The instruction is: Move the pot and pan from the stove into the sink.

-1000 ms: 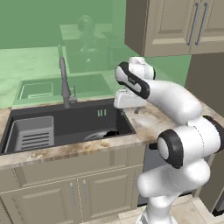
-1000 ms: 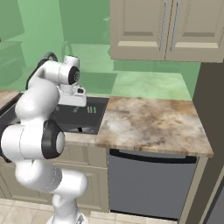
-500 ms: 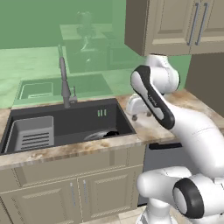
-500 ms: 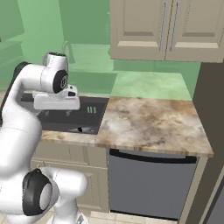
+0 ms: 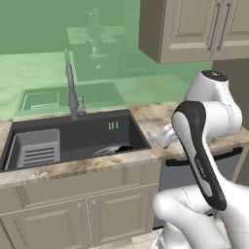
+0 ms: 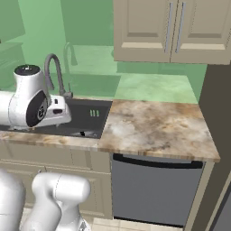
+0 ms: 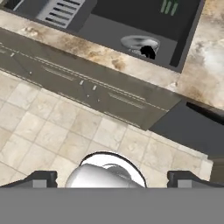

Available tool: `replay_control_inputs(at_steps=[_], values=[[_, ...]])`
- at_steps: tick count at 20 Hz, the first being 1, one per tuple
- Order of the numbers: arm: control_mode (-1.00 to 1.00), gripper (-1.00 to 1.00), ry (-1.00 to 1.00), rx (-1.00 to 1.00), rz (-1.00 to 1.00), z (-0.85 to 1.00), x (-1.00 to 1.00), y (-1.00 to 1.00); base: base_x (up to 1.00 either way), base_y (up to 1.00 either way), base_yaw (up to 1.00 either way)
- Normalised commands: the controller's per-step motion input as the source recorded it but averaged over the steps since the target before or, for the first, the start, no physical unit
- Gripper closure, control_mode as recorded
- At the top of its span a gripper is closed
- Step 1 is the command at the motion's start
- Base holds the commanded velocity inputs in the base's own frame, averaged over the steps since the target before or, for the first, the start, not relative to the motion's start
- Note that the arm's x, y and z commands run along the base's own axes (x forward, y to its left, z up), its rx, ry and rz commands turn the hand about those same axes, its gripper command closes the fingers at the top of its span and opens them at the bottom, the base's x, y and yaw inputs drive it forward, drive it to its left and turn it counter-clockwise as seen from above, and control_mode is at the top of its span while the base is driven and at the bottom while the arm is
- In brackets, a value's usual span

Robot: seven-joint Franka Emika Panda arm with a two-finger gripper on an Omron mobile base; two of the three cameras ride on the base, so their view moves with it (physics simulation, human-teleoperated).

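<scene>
Left base view: sink (image 5: pixel 73 136) sunk in marbled countertop (image 5: pixel 151 116), dark basin. Grey ribbed rack insert (image 5: pixel 36 148) in its left part. Silver pan (image 5: pixel 113 149) lying in the basin by the front wall, right of the rack. Tall steel faucet (image 5: pixel 72 92) behind the basin. Three small green marks on the rear wall, unreadable. White arm in foreground, right of the sink.

Right base view: sink's right end (image 6: pixel 90 118) visible beside a stretch of countertop (image 6: pixel 153 128); dishwasher front (image 6: pixel 153 191) below it. Faucet arch (image 6: pixel 53 72) behind the arm's wrist. Wall cabinets (image 6: pixel 171 29) above.

Hand view: gripper (image 7: pixel 109 177) with jaws spread wide, nothing between them, over tiled floor (image 7: pixel 52 135). Far ahead of the jaws, past the cabinet fronts (image 7: pixel 87 87) and counter edge: pan (image 7: pixel 139 44) in the basin, rack insert (image 7: pixel 61 11) off to the left. Dishwasher top (image 7: pixel 192 127) ahead-right. Pot and stove not seen.
</scene>
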Motion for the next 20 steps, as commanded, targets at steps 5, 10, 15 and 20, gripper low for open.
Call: replay_control_inputs(at_steps=[5, 10, 15, 20], values=[[-1.00, -1.00, -0.41, 0.00, 0.03, 0.13, -0.62, -0.03, 0.00, 0.00, 0.00], [-1.00, -1.00, -0.31, 0.00, 0.05, -0.20, -0.59, -0.05, 0.00, 0.00, 0.00], [-1.00, -1.00, -0.09, 0.00, 0.03, -0.20, -0.30, -0.06, 0.00, 0.00, 0.00], [1.00, -1.00, 0.00, 0.00, 0.00, 0.00, 0.00, 0.00, -0.01, 0.00, 0.00]])
